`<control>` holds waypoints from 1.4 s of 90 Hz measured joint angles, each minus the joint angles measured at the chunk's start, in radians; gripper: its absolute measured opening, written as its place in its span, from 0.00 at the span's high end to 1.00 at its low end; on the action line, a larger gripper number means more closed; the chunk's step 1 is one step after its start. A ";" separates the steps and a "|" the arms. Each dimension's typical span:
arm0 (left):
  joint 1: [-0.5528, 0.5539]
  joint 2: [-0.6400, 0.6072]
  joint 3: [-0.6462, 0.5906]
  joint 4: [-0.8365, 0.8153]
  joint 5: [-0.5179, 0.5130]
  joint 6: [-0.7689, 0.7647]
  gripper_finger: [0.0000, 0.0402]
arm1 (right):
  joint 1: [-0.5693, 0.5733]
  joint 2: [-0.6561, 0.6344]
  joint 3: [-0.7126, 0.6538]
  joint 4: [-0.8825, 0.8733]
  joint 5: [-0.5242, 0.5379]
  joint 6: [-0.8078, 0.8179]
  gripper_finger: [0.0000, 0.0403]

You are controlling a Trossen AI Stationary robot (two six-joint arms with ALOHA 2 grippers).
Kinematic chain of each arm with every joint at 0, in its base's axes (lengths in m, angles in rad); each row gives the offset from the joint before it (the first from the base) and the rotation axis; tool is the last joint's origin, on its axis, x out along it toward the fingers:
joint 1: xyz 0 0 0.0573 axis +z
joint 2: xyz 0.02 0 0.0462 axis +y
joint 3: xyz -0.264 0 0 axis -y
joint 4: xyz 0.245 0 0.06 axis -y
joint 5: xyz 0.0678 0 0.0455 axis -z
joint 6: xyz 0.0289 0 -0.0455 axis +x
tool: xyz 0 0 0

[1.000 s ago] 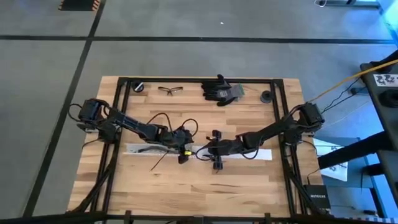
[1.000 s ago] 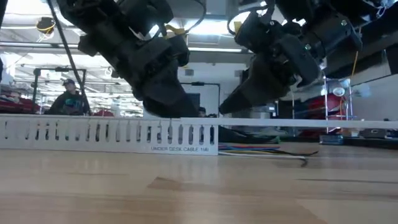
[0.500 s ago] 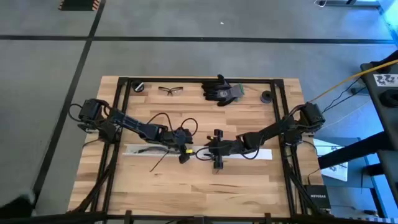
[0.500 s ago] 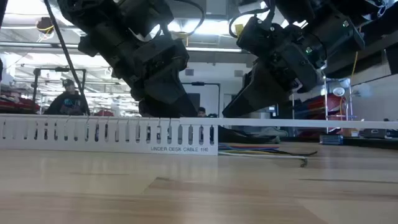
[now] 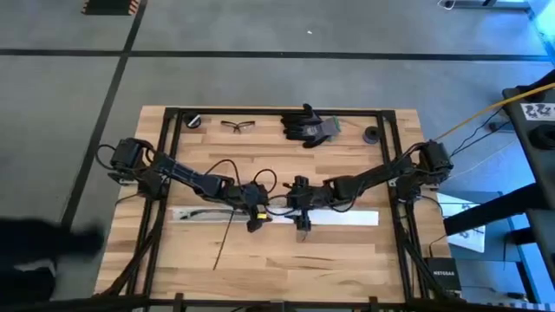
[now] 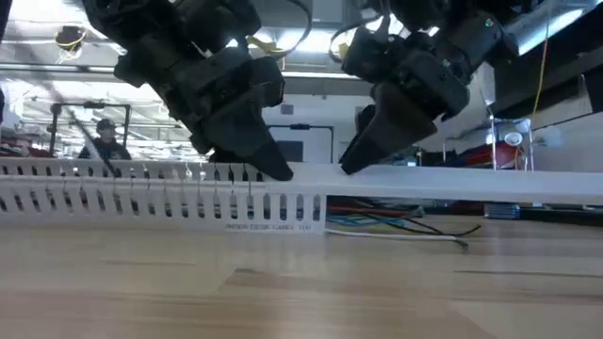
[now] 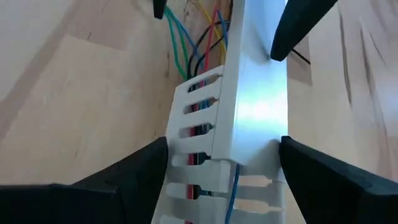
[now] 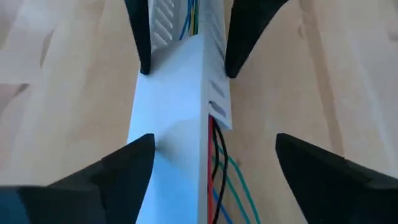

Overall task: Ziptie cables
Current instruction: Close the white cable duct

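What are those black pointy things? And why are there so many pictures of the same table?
Those are two robot arms, each ending in a two-finger claw. One picture looks down from above the wooden table, one looks across it from table height, and two come from little cameras on the arms' wrists. The left claw seems to squeeze a long white plastic strip; the right claw sits open around the same strip. Through it run coloured wires. Gloves and glasses lie near the table's far edge.
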 joint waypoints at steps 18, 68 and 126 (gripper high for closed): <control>0.009 -0.043 0.008 -0.028 -0.008 0.037 0.29 | 0.002 -0.003 0.018 0.003 0.002 -0.034 0.20; 0.028 -0.255 0.013 -0.334 -0.109 0.233 0.29 | 0.002 -0.004 0.050 -0.054 0.024 -0.056 0.20; -0.005 -0.273 0.005 -0.350 -0.046 0.324 0.29 | 0.000 0.000 0.048 -0.045 0.026 -0.055 0.20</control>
